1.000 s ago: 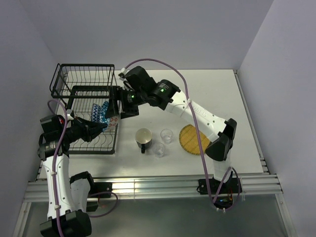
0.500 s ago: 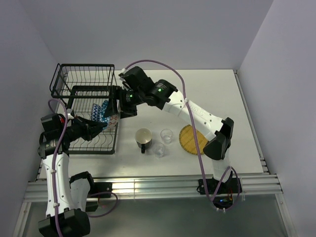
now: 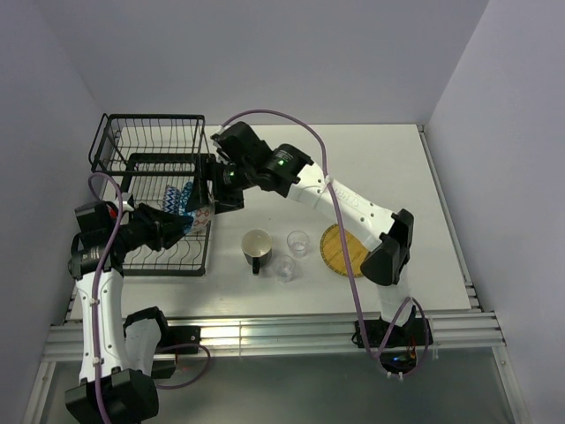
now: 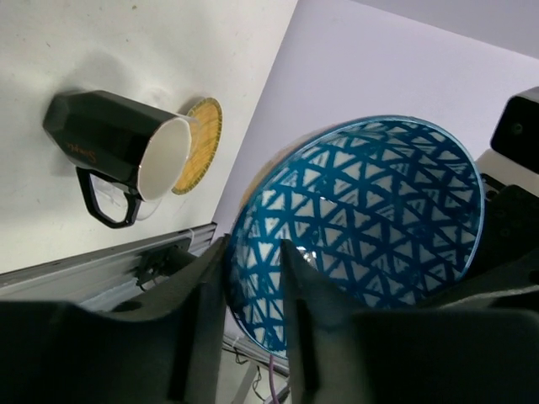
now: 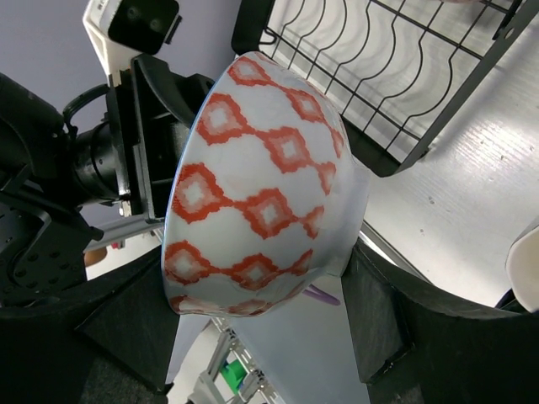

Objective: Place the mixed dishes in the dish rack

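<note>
At upper left of the overhead view, dish rack (image 3: 150,141): black wire, two tiers, standing on the white tabletop (image 3: 397,168). Both arms meet at its right-hand edge.
Left fingers (image 4: 200,337): clamped on the rim of the blue bowl (image 4: 362,227), one inside and one outside. The bowl is tipped on edge and, seen from overhead, hangs over the rack's lower tier.
Right fingers (image 5: 375,316): gripping the same bowl (image 5: 253,210), which is blue inside and orange-red patterned outside.
Waiting at centre frame: the dark mug (image 3: 257,247), one clear glass (image 3: 298,241), a second glass (image 3: 283,266) and the yellow plate (image 3: 342,250), all on the tabletop right of the rack.
Step in hand: probably passing the bowl from the left gripper to the right.
Next move: likely the left gripper lets go, then the right lowers the bowl on edge between two wires and lets go only once it leans there. The arms are crowded, so a bump between them looks like the main risk.
</note>
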Motion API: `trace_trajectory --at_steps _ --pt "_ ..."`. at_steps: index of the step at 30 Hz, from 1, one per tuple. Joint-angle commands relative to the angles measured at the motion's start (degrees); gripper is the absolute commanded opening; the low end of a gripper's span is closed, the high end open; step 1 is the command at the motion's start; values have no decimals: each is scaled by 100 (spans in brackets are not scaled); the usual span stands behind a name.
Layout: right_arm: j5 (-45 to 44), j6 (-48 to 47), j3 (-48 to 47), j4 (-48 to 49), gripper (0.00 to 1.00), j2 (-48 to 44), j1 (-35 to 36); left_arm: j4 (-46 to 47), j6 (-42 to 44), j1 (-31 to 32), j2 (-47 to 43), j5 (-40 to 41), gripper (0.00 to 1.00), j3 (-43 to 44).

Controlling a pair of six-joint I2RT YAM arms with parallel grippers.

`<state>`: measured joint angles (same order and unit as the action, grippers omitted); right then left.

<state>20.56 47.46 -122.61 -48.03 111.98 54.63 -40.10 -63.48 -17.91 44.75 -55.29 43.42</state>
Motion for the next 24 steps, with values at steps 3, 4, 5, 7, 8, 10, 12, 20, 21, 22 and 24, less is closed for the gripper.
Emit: trace_trajectory --at_steps 3,4,5,7,8,10,12,20,21,22,24 --pt "-78 -79 -27 206 0 95 39 81 213 33 16 -211 47 351" --pt "-43 -79 8 224 0 87 39 55 231 33 25 -202 49 360" --pt "-43 -79 26 267 0 78 39 37 257 33 42 -193 55 369" --pt "-87 -88 44 277 0 52 30 -51 319 25 60 -158 61 395" --pt "-96 -88 44 277 0 52 30 -86 363 25 77 -140 68 413" --pt "-105 -97 88 285 0 25 4 -182 407 33 86 -79 75 448" --pt "-96 -88 158 321 0 -1 -23 -235 451 33 113 -26 99 466" --pt "-78 -35 351 497 0 -142 -146 -341 609 25 148 62 99 544" --pt "-96 -44 404 496 0 -159 -163 -341 635 33 157 71 99 571" --pt "-122 -35 439 496 0 -168 -181 -350 662 33 165 106 99 597" --pt "-166 -44 553 514 0 -238 -225 -411 776 33 218 150 99 703"
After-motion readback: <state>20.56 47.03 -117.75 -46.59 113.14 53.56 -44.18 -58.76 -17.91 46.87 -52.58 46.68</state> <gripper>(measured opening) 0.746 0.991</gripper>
